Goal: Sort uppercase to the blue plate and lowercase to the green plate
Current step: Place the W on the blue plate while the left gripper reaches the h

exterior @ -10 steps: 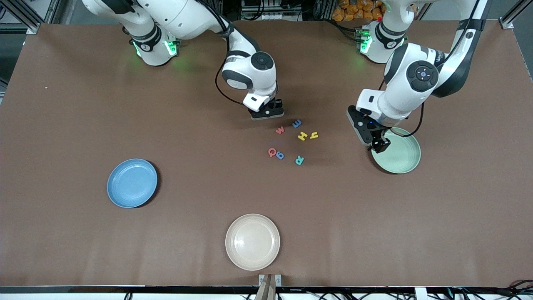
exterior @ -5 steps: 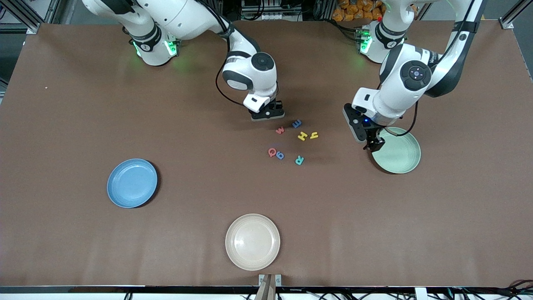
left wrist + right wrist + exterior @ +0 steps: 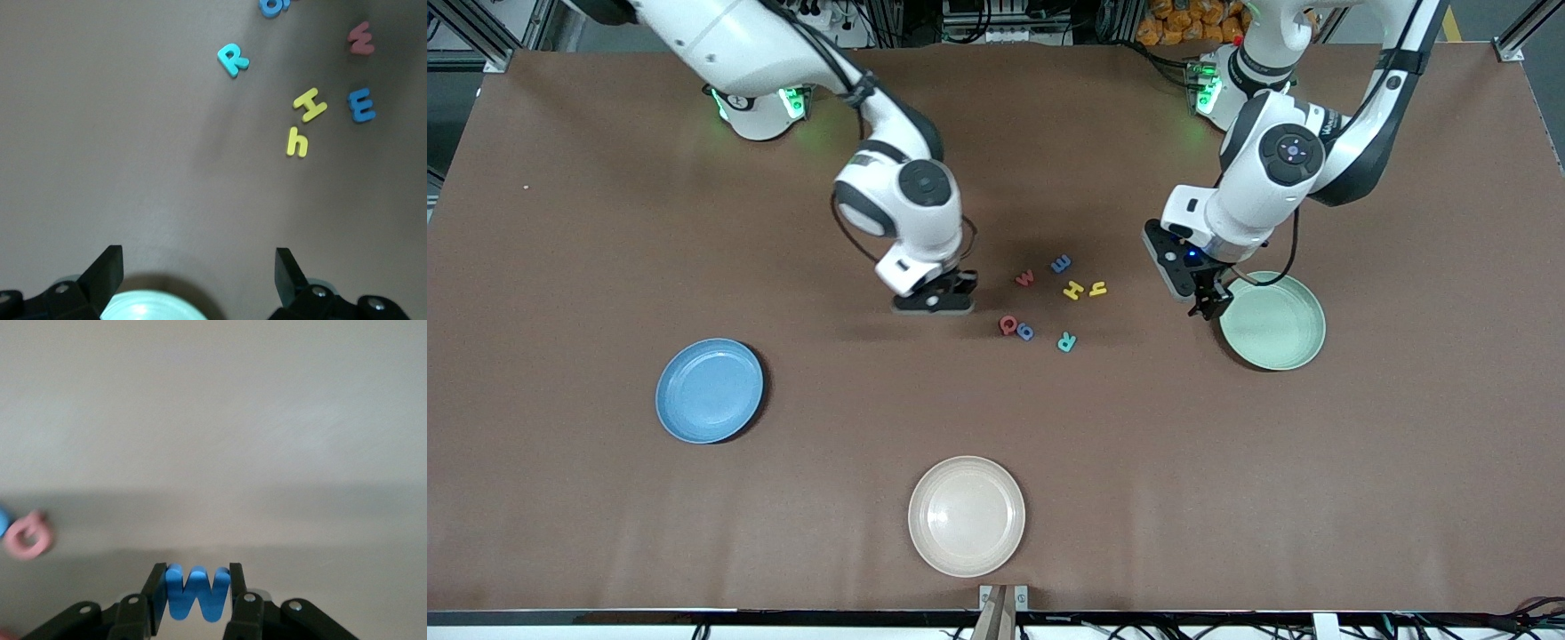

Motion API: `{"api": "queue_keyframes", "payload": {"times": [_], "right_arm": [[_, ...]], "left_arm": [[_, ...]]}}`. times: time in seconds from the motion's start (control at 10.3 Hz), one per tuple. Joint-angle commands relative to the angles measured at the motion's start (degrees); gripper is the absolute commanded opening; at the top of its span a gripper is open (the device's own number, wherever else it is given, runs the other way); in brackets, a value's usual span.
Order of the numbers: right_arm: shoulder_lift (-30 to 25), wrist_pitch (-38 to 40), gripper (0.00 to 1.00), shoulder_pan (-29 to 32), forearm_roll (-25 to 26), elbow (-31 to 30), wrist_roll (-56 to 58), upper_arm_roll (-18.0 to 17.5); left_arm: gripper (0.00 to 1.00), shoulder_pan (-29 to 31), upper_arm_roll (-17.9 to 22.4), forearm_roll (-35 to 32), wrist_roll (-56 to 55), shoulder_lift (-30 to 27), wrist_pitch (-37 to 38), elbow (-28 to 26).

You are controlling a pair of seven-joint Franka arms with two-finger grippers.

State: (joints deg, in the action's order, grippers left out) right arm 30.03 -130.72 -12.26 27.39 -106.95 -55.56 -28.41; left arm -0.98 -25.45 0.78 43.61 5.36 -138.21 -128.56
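1. Right wrist view: my right hand (image 3: 197,590) is gripping a small blue foam capital W (image 3: 197,592) between its two fingers, pinched at the letter's outer strokes.
2. I am holding it over bare brown desk (image 3: 560,267), beside the cluster of letters and toward the right arm's end of it.
3. To do this step well, I judge I should keep the pinch firm, since the foam looks light and squashy, carry the W to the round matte blue plate (image 3: 710,390), lower close over its middle, and only then let go, so the letter does not bounce off the shallow rim.
4. My left hand (image 3: 1209,302) is hanging with its fingers spread and nothing between them, over the desk at the edge of the round pale mint-green plate (image 3: 1276,322).
5. The blue plate, the green plate and the round cream plate (image 3: 966,516) each seem to be holding nothing.
6. On the desk between the arms are lying a red lowercase w (image 3: 1025,278), a blue E-like letter (image 3: 1060,263), a yellow capital H (image 3: 1073,290), a yellow lowercase h (image 3: 1097,287), a red capital Q (image 3: 1008,325), a small blue rounded letter (image 3: 1025,332) and a teal capital R (image 3: 1066,341).
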Motion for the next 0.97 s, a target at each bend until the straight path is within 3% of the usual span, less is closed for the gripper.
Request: {"api": "queue_keyframes", "payload": {"times": [0.0,0.1,0.49,0.88], "right_arm": [[-4.36,4.32,0.00,9.05,-0.91,-1.51,10.05,-1.82],[-5.15,4.50,0.00,12.31,-5.02,-1.51,16.82,-1.39],[-5.16,6.87,0.00,24.71,-6.64,-1.77,33.01,0.90],[-4.37,4.78,0.00,24.83,-13.91,-1.68,42.52,10.72]], "left_arm": [[1.00,-2.26,-0.12,-0.42,-3.00,0.96,-4.51,-2.04],[1.00,-2.96,-0.12,-0.51,-3.01,1.41,-4.96,-2.22],[1.00,-6.03,-0.21,-0.69,-3.00,2.55,-7.49,-4.49],[1.00,-8.59,-0.12,-1.04,-5.03,6.94,-11.46,-4.77]]}}
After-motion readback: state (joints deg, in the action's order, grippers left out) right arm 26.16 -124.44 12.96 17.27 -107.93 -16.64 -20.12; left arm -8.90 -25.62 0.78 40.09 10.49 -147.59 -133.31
